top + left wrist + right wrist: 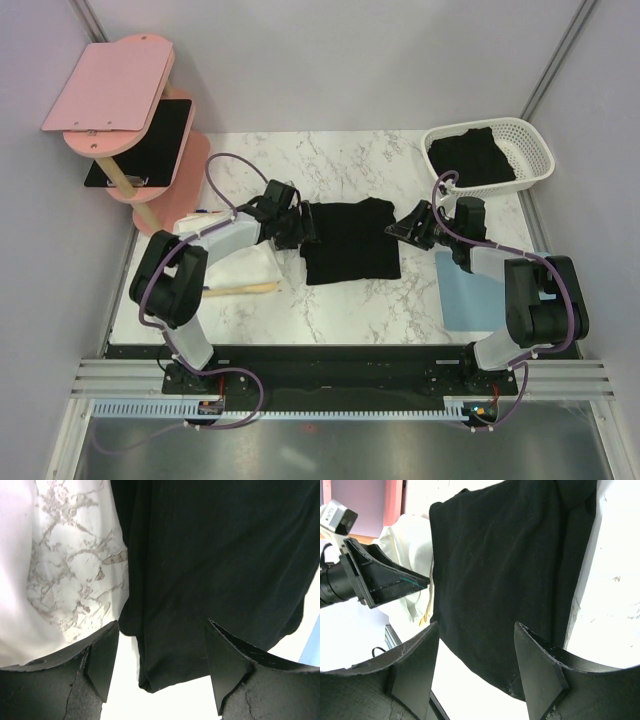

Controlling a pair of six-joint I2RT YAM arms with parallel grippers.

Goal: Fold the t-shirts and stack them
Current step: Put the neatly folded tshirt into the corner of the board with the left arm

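Black t-shirt (350, 240), a rough rectangle, lies flat at centre frame on the marble table (400, 300). The left gripper (303, 232) sits at its left edge and the right gripper (398, 228) at its right edge; both have jaws spread wide and hold nothing. The risk, as I judge it: if I pinch only the top layer, or close one side first, the fold would skew and bunch.

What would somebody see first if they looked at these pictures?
Probably the black t-shirt lying mid-table, with the left gripper and right gripper open at its sides. Next, the pink shelf stand far left and the white basket of black clothes far right.
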